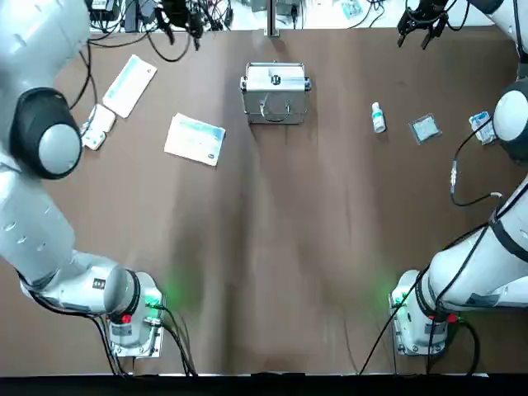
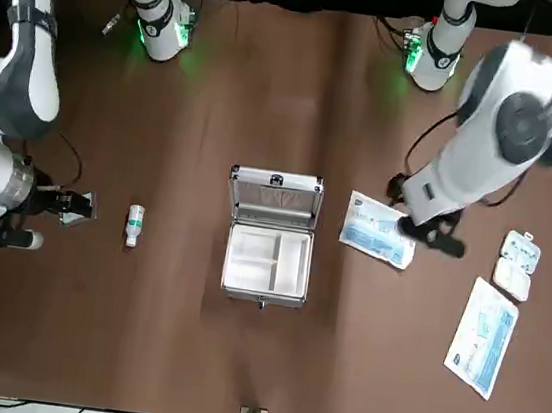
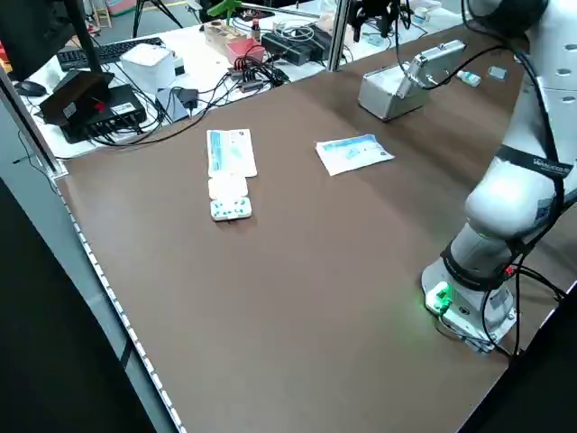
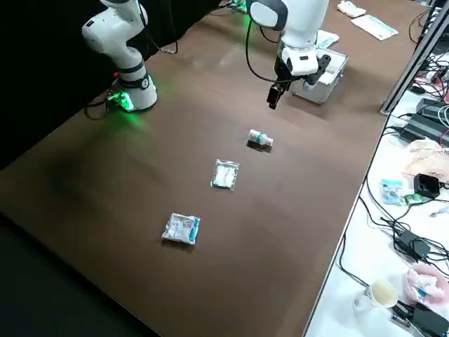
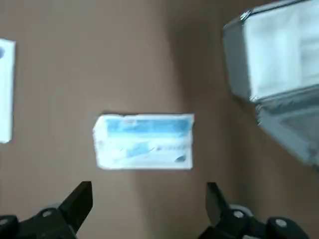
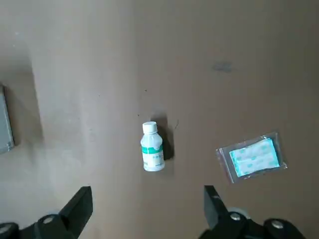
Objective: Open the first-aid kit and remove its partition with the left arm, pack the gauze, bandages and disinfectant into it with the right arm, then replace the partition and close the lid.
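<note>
**Lid up, both grippers spread and empty, partition in the case**

- Left gripper [image 5: 148, 201]: raised above the table, pointing down, fingers [image 5: 79, 204] wide apart, nothing between them. In the front view the left arm reaches over the table from its base and the elbow bulks above the hand.
- Below the left gripper, slightly ahead of its fingertips: blue-printed flat packet [image 5: 143, 142], flat on the table [image 2: 256, 365].
- First-aid kit [image 2: 270, 236] sits beside that gripper on its inner side, next to the packet but apart from it. Not touched by the hand.
- Lid [image 2: 275, 198] stands raised at the robot-side edge of the kit.
- Partition [image 2: 267, 263] lies in the base of the kit: white, with divider ridges showing.
- Long flat blue-and-white packet [image 1: 129, 85] and a small white blister tray [image 1: 97, 125] lie on the outer side of the left gripper, well apart from the kit.
- Right gripper [image 6: 145, 204]: also raised and pointing down, fingers [image 6: 212, 204] wide apart, empty. The right arm's forearm comes in from the outer edge of the table.
- Disinfectant [image 6: 152, 148] lies on its side on the table below the right gripper, just ahead of the fingertips, between that hand and the kit. No contact.
- Clear gauze packet [image 6: 253, 158] lies near the bottle, on the side away from the kit.
- A further blue-and-white pouch [image 4: 182, 228] lies beyond the gauze, farther from the kit.
</note>
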Tool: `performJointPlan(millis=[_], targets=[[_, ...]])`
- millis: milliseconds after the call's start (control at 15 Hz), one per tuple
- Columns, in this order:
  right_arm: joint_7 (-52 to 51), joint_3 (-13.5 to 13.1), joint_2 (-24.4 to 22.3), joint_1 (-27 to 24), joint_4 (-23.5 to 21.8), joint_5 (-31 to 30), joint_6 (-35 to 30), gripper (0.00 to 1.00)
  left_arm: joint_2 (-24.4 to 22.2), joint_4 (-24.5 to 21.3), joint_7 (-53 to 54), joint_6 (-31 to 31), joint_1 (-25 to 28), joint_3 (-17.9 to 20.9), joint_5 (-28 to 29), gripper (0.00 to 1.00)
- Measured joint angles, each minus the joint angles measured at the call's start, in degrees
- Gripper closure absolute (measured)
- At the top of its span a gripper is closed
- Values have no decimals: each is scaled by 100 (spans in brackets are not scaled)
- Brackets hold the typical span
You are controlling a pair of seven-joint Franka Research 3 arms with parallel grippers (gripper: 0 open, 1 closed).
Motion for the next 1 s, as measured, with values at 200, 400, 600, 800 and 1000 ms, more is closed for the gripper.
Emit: performJointPlan(millis=[200,400,600,800,1000], targets=[[-66,8,69,8,-341,67,386,1,473,218,-795,807,-433,-70,-3,0],[-71,2,252,0,-699,72,812,2,744,249,-1584,1517,-823,-77,-3,0],[-76,-6,510,-6,-808,73,900,3,1183,430,-2459,2107,-1165,-71,-3,0],[-82,-7,741,-7,-817,73,887,4,1620,549,-2747,2514,-1476,-20,-2,0],[-104,-19,923,-19,-827,73,824,2,1953,606,-2776,2800,-1741,135,-2,0]])
